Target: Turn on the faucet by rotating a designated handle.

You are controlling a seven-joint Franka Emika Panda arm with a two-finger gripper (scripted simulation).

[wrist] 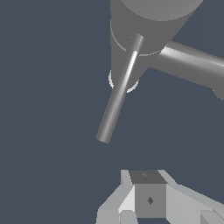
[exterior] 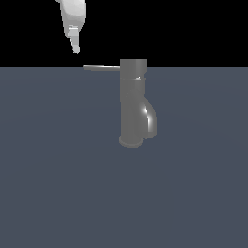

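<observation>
The dark grey faucet (exterior: pixel 133 109) stands upright on its round base in the middle of the exterior view, with its curved spout (exterior: pixel 151 118) bulging toward the exterior view's right. The thin flat handle (exterior: pixel 101 68) sticks out horizontally from the top cap toward the exterior view's left. My gripper (exterior: pixel 76 49) hangs above and just beyond the handle's free tip, apart from it, with the fingers together and nothing between them. The wrist view shows the handle (wrist: pixel 117 96), the faucet (wrist: pixel 151 22), the spout (wrist: pixel 192 65) and my gripper (wrist: pixel 148 199).
The faucet stands on a flat blue-grey surface (exterior: pixel 58 174). The background above it is black. No other objects show.
</observation>
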